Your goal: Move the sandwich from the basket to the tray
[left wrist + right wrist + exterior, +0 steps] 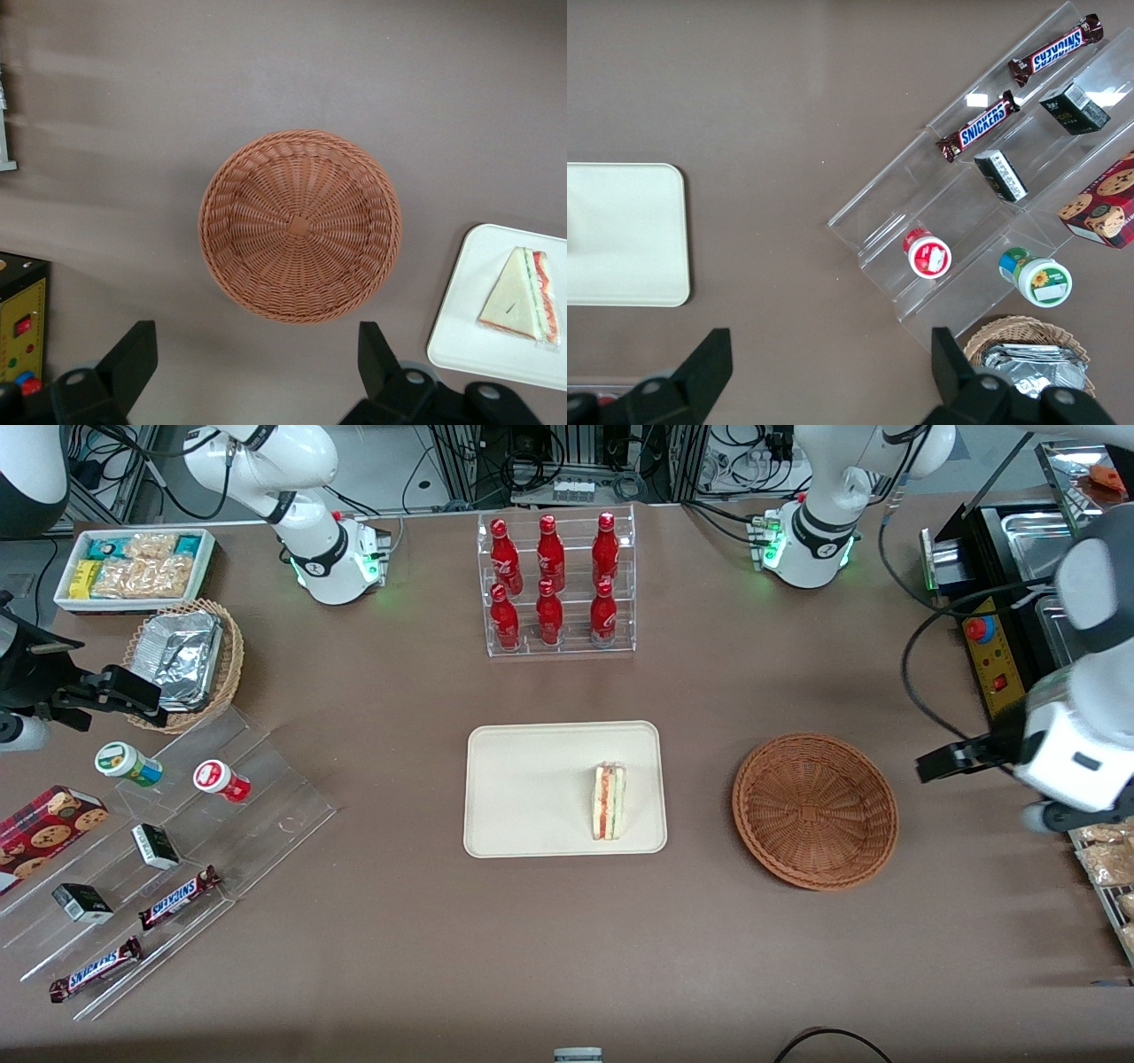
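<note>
While the triangular white-bread sandwich (609, 801) lies flat on the cream rectangular tray (523, 793), at its edge nearest the round reddish-brown wicker basket (815, 810), the left gripper (257, 361) hangs above the table beside that basket toward the working arm's end, fingers (131, 356) spread apart, holding nothing.

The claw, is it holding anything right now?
No. The claw is open and holds nothing, above the table beside the round reddish-brown wicker basket. The triangular white-bread sandwich lies on the flat cream tray.
</note>
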`<state>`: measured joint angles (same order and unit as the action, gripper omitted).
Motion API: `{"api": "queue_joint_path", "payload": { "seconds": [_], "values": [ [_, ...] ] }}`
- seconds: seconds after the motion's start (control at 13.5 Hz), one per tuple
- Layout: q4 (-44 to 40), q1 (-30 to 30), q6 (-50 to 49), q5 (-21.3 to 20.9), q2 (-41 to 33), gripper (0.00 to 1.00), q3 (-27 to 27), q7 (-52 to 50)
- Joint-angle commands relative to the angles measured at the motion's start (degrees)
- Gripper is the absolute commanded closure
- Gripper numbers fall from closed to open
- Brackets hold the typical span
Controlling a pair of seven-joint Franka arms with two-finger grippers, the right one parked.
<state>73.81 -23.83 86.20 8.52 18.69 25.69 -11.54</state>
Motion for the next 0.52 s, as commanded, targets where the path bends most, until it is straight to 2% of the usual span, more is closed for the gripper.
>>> {"api": "queue_joint_path", "payload": {
  "seconds": [0.0,0.44],
  "values": [
    [0.81,2.46,-2.70,0.36,-3.56,0.00,-2.13,1.08],
    [0.46,12.92,-6.91,0.09,-8.22,0.00,-12.92,1.08]
  ]
}}
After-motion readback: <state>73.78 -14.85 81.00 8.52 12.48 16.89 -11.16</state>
